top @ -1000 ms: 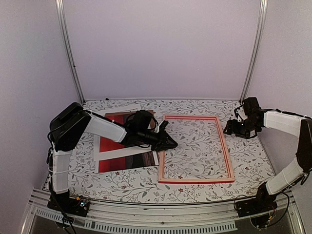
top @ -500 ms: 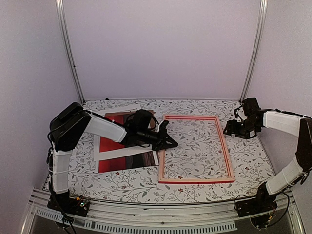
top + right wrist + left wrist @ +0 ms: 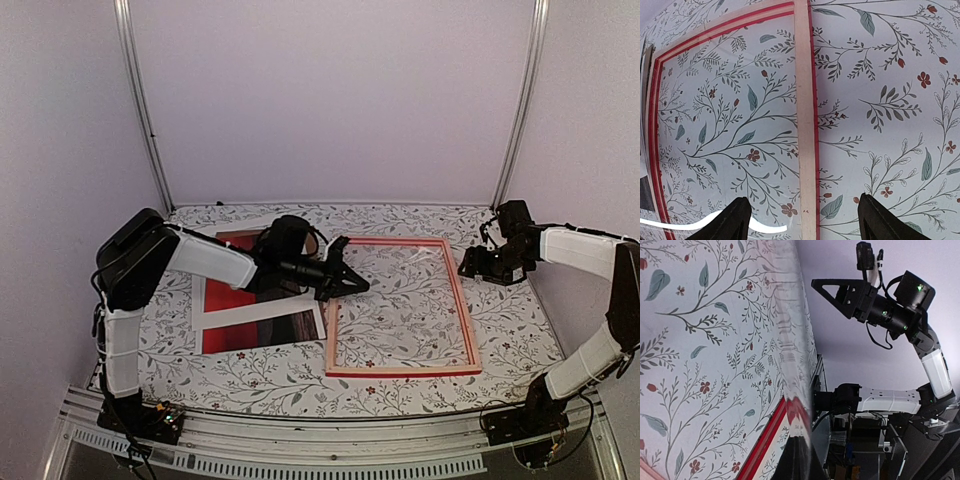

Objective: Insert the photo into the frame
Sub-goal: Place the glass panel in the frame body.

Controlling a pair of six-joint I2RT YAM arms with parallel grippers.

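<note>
The left gripper (image 3: pixel 345 281) is reaching across to the frame's (image 3: pixel 400 371) left rail, near its far-left corner. Its jaws are pressing fully together on what looks like the edge of a clear pane (image 3: pixel 796 355). In the left wrist view that pane is showing edge-on as a shimmering streak, with the red frame (image 3: pixel 760 445) running beneath it.

The photo (image 3: pixel 235 338) is lying flat on the table (image 3: pixel 500 340), just left of the frame and outside it. It is sitting behind the left gripper, partly under that arm's forearm, with a white strip (image 3: pixel 255 312) crossing it. No finger is touching it.

The right gripper (image 3: pixel 475 262) is hovering over the frame's right rail near the far-right corner. Its jaws are standing wide and holding nothing. In the right wrist view the pale rail (image 3: pixel 805 125) is running between the two fingertips (image 3: pixel 735 220). The photo is lying well apart from this gripper, across the whole frame.
</note>
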